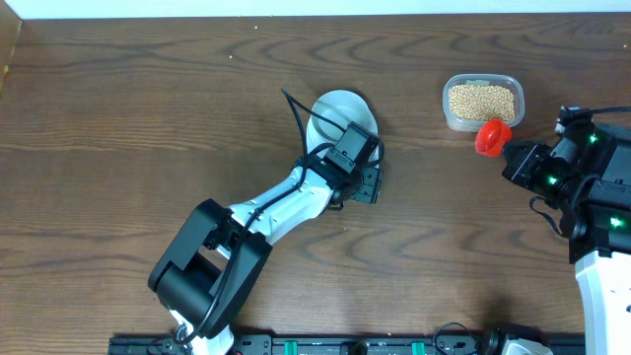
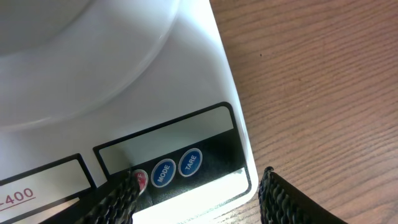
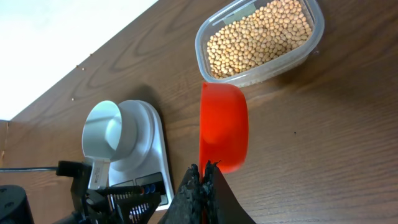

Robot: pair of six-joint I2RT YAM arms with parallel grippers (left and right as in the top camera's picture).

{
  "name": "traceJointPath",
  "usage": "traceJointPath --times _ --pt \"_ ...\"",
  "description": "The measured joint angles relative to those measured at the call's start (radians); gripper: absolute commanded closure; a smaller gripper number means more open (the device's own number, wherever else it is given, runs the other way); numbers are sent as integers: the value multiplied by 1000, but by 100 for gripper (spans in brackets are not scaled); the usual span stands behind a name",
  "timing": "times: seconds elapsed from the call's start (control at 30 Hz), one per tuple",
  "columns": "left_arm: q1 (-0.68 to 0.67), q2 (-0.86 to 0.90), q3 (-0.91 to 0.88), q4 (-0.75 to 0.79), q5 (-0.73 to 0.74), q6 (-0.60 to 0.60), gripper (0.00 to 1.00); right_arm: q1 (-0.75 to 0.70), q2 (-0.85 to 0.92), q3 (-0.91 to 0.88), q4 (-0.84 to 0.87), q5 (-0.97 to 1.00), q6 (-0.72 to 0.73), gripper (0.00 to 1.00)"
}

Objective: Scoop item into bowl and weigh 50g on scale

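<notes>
The pale bowl (image 1: pixel 340 108) stands on the white scale (image 2: pixel 205 81), which my left arm mostly hides in the overhead view. The bowl (image 3: pixel 112 127) looks empty in the right wrist view. My left gripper (image 2: pixel 199 202) is open over the scale's front panel. Its left fingertip is at the red button (image 2: pixel 141 180), beside the MODE and TARE buttons. The tan beans (image 1: pixel 481 100) fill a clear tub (image 3: pixel 314 43). My right gripper (image 3: pixel 203 177) is shut on the handle of a red scoop (image 3: pixel 224 127), which sits empty just in front of the tub.
The table's far edge runs behind the tub. Bare wood lies between the scale (image 3: pixel 155 149) and the tub. My left gripper (image 3: pixel 118 199) shows at the scale's front in the right wrist view.
</notes>
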Motion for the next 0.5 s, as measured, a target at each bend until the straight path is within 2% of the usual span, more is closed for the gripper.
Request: traceJointPath --times 0.5 --pt "0 5 0 10 -4 0 35 0 0 0 -3 3 0 99"
